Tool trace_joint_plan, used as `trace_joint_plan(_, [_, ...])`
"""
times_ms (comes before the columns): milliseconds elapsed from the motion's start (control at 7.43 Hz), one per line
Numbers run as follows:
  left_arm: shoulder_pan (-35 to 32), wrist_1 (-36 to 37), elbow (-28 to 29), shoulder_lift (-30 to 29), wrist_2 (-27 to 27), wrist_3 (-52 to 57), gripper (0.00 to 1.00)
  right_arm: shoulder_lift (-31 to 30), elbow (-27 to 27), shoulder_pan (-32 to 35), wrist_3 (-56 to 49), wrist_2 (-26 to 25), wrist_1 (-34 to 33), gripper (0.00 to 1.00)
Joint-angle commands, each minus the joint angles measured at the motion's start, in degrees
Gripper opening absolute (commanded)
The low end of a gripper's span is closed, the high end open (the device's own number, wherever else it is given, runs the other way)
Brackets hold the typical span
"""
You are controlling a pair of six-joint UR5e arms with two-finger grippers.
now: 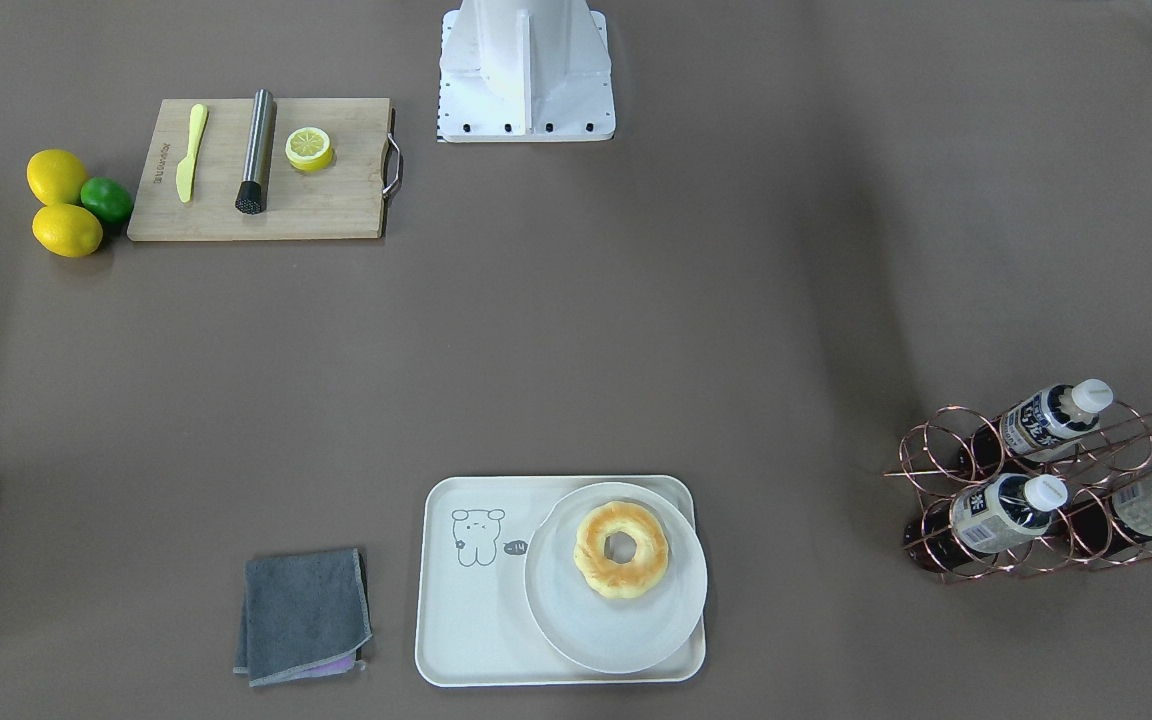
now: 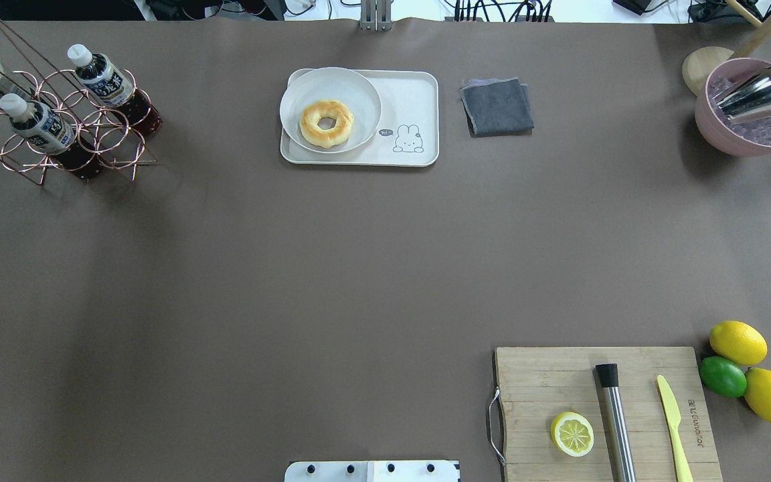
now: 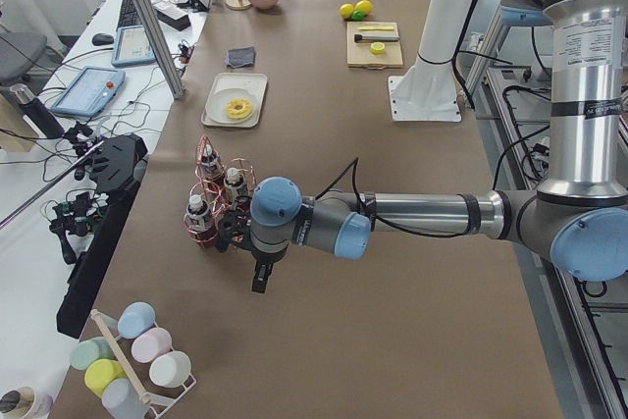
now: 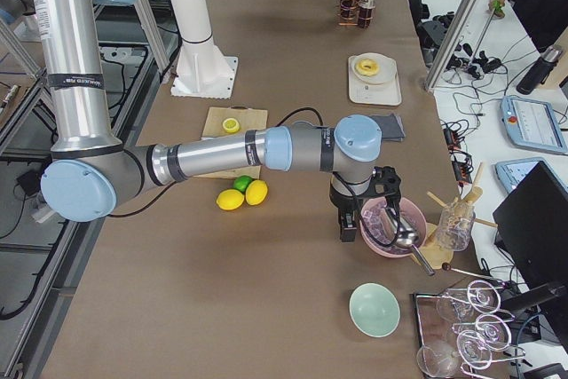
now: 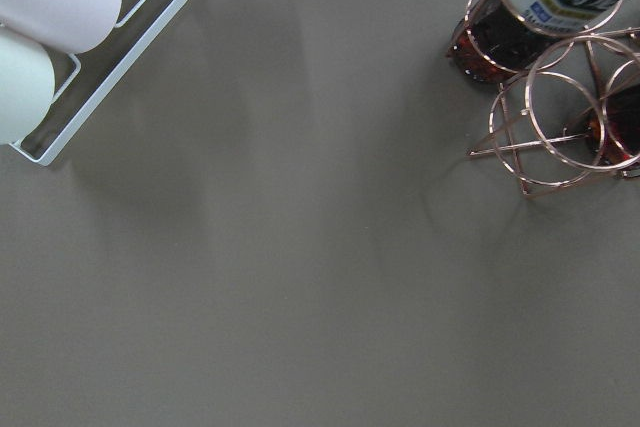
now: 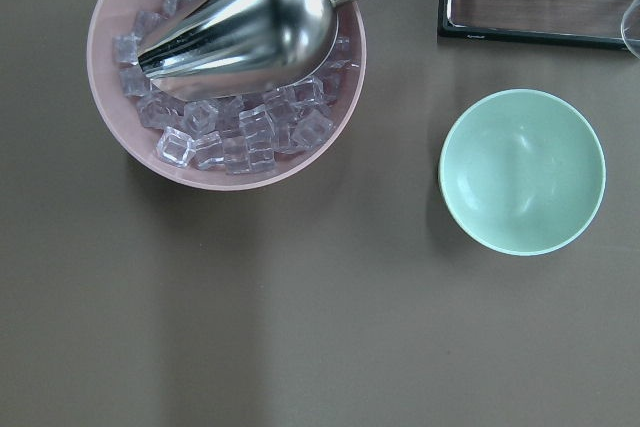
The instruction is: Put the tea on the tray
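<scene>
The tea is a small clear bottle of dark red-brown liquid. It has a white screw cap and a white and dark-blue label printed with characters. It leans in a ring of a copper wire rack, base down, with the cap tilted away from the tray. Two more bottles of the same kind lean in the rack's other rings; this one is on the side of the rack that faces the tray.

The tray lies well apart from the rack, along the same far edge of the table. A plate with a doughnut covers the half of the tray nearer the rack. The half with the drawn figure is bare.

The left gripper hangs above bare table just beside the rack, on the side away from the tray, and touches neither rack nor tea. Its wrist camera catches a corner of the rack and the label and dark base of a bottle at the upper right edge, and part of a white stand of cups at the upper left. I cannot tell whether its fingers are spread or pressed together, as it shows only from the side.

The right gripper is well apart from the rack, at the table's other end, beside a pink bowl of ice. I cannot tell the state of its fingers either.
</scene>
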Motion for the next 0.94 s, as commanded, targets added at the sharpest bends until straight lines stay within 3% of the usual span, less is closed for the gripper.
trace_joint_plan(0, [4.35, 6.35, -8.31, -0.07, 5.59, -3.01, 0.98, -0.08, -0.05, 0.00, 0.01, 0.21, 0.00, 1.00])
trace_joint_plan(404, [7.02, 7.53, -16.68, 0.10, 7.64, -11.53, 0.98, -0.17, -0.31, -0.09, 0.01, 0.21, 0.00, 1.00])
trace_joint_plan(808, [11.48, 7.01, -19.32, -0.60, 7.64, -17.31, 0.98, -0.17, -0.49, -0.96, 0.01, 0.12, -0.44, 1.00])
